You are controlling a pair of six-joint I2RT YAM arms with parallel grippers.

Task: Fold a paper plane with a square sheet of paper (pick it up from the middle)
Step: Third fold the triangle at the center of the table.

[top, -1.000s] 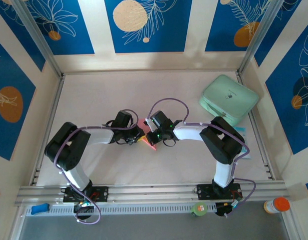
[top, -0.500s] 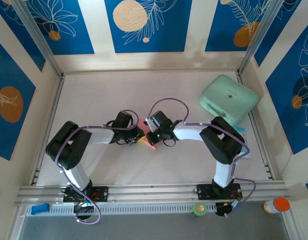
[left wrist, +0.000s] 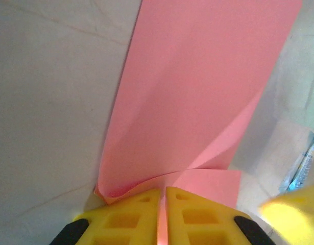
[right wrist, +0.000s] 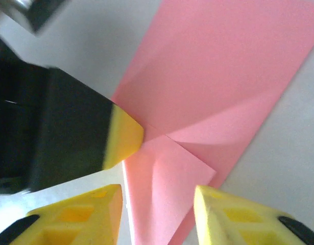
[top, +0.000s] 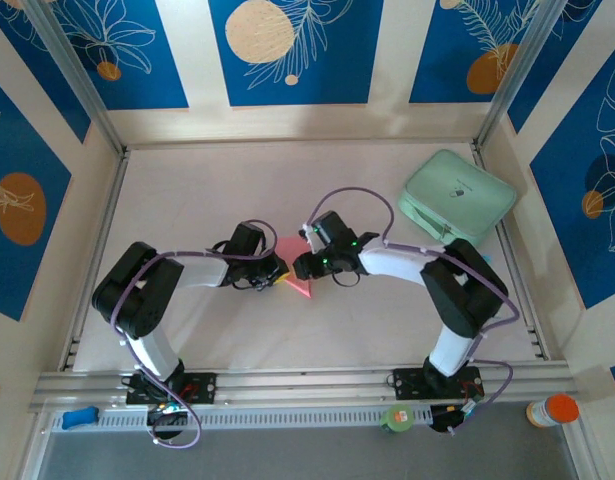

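The salmon-pink sheet of paper (top: 299, 285) lies creased at the table's middle, between my two grippers. My left gripper (top: 274, 271) is shut on its near edge; in the left wrist view the yellow fingers (left wrist: 131, 214) pinch the paper (left wrist: 197, 87), which curls up into a fold just ahead of them. My right gripper (right wrist: 157, 201) stands open over a folded flap of the paper (right wrist: 162, 189), its fingers (right wrist: 98, 206) apart and not touching it. The left gripper's yellow fingertip (right wrist: 123, 138) presses the sheet just beyond. In the top view the right gripper (top: 301, 266) is at the paper's right side.
A mint-green rounded case (top: 457, 198) sits at the back right near the wall. A light blue sheet (top: 487, 268) lies under the right arm's elbow. Open table surface (top: 207, 190) stretches behind both arms. An orange-capped bottle (top: 554, 410) stands off the table's front right.
My right arm has drawn back to the right and away from the left gripper, uncovering more of the pink paper. The left arm has stayed put.
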